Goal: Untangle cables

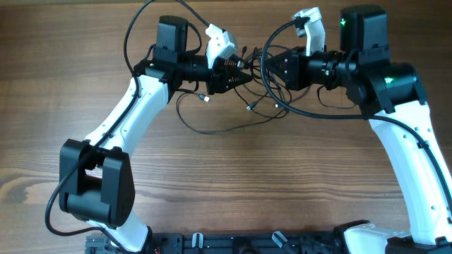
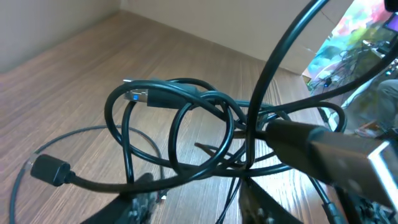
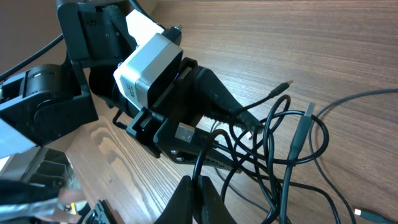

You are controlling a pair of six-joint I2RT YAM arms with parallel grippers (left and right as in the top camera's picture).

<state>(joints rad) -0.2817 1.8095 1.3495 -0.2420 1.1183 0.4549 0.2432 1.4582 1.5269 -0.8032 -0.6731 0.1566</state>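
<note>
- At the far middle of the wooden table [image 1: 226, 183], the two arms meet nose to nose, with the cables [image 2: 231, 124] bunched between them.
- The left gripper [image 1: 241, 76] reaches in from the left. In its wrist view its fingers [image 2: 140, 204] stand partly apart, with several strands crossing the gap between them.
- The right gripper [image 3: 196, 186] points in from the right. Its jaws are pressed together into a narrow wedge, and one strand of the cables comes up out of the pinch.
- Most of the cables hang as overlapping loops at the two sets of fingertips. Looser, wider loops trail onto the wood toward the near side.
- A silver-tipped plug [image 2: 138, 96] sits at the top of one raised loop.
- A black plug [image 2: 51, 169] lies lower, near the table surface.
</note>
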